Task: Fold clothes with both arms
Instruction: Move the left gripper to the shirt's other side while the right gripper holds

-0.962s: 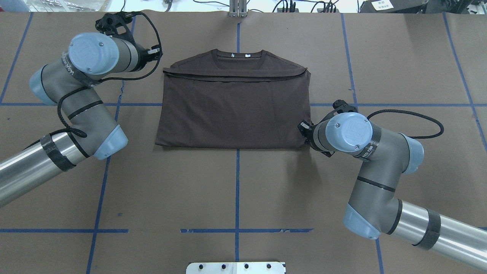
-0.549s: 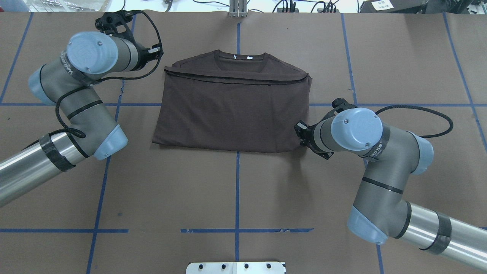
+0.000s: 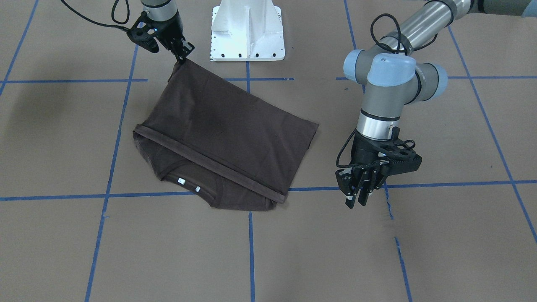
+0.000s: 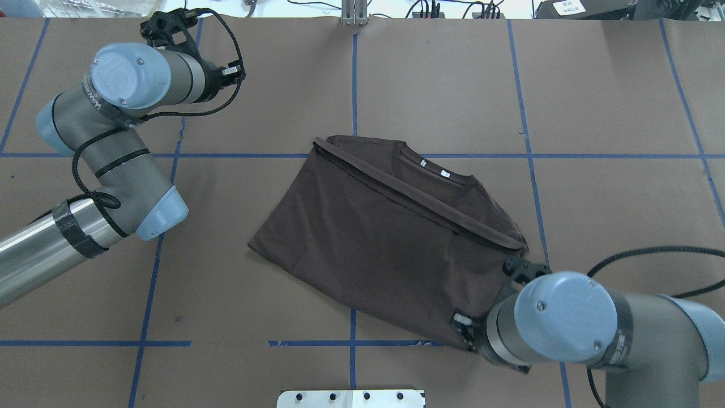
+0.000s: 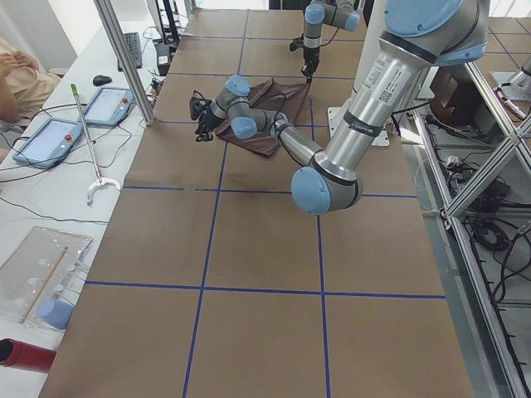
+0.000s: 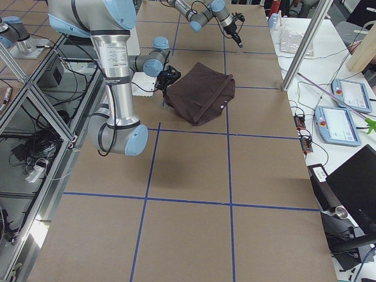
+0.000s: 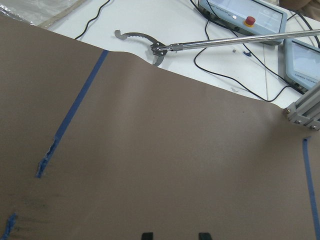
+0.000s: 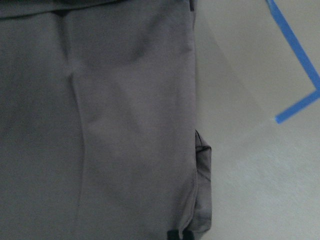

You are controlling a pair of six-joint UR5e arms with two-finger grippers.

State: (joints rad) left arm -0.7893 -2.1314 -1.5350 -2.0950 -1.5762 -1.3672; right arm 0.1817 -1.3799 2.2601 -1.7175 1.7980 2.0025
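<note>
Brown-papered table point(image 3: 419, 251): T-shirt point(image 3: 235, 138) corner was pinched by right gripper point(image 3: 181, 58), hidden overhead beneath right arm point(image 4: 566, 317); left gripper point(image 3: 356, 203) hung parted, empty.

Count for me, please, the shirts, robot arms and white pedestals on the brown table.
1 shirt
2 robot arms: left arm, right arm
1 white pedestal
Total: 4

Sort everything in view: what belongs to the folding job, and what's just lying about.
Job:
T-shirt
right gripper, pinching the shirt's corner
left gripper, open, off the cloth

Lying about:
white pedestal
grabber stick
tablets
red cylinder
</note>
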